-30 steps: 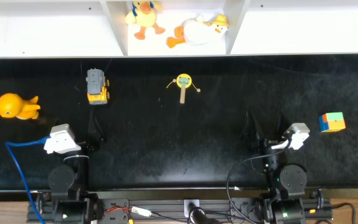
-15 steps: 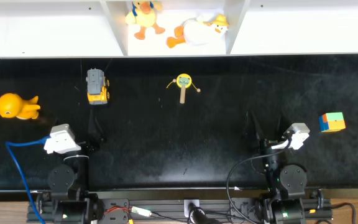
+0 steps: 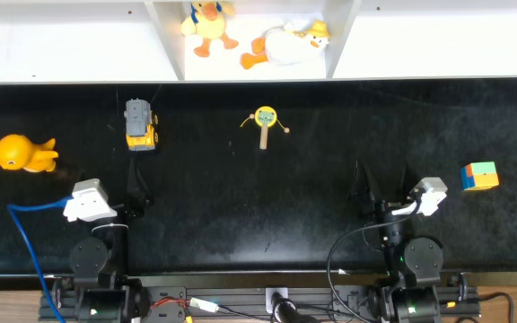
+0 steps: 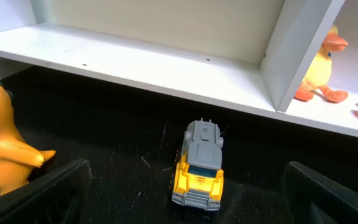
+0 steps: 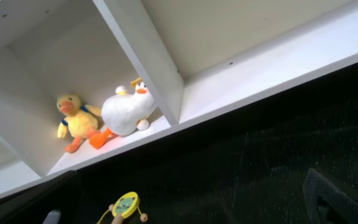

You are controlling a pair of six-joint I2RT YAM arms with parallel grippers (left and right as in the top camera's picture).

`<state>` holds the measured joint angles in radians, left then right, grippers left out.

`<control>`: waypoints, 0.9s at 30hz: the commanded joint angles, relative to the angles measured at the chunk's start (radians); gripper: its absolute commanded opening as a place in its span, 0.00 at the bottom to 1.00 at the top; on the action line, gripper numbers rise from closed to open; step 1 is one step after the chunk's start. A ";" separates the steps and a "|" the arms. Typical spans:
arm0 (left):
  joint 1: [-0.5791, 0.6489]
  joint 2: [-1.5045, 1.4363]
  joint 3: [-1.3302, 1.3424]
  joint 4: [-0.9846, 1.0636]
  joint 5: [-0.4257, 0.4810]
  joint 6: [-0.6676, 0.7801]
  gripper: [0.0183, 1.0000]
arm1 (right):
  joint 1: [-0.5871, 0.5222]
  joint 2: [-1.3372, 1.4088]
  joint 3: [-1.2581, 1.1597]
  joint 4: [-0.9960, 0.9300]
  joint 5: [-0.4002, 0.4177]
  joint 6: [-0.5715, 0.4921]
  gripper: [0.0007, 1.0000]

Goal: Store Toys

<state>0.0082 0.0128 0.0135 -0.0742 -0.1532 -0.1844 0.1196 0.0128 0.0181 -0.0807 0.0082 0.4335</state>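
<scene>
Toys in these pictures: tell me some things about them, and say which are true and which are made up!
1. A yellow duck and a white duck sit in the middle compartment of the shelf. True.
2. The left gripper holds the truck. False: the gripper is open, and the truck stands on the table.
3. The cube lies on the table's right side. True.
4. The orange duck is on the shelf. False: it sits on the table, far left.
</scene>
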 commanded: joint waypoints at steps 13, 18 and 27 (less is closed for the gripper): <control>0.002 -0.010 -0.005 0.031 0.000 -0.003 1.00 | 0.005 -0.009 -0.014 0.004 0.011 0.004 1.00; 0.002 -0.010 0.000 0.092 0.069 0.027 1.00 | 0.005 -0.009 -0.014 0.004 0.011 0.004 1.00; 0.003 0.047 0.278 -0.163 -0.058 0.028 1.00 | 0.005 -0.009 -0.014 0.004 0.011 0.004 0.99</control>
<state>0.0082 0.0357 0.1661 -0.2058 -0.1318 -0.1768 0.1196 0.0128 0.0181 -0.0807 0.0082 0.4339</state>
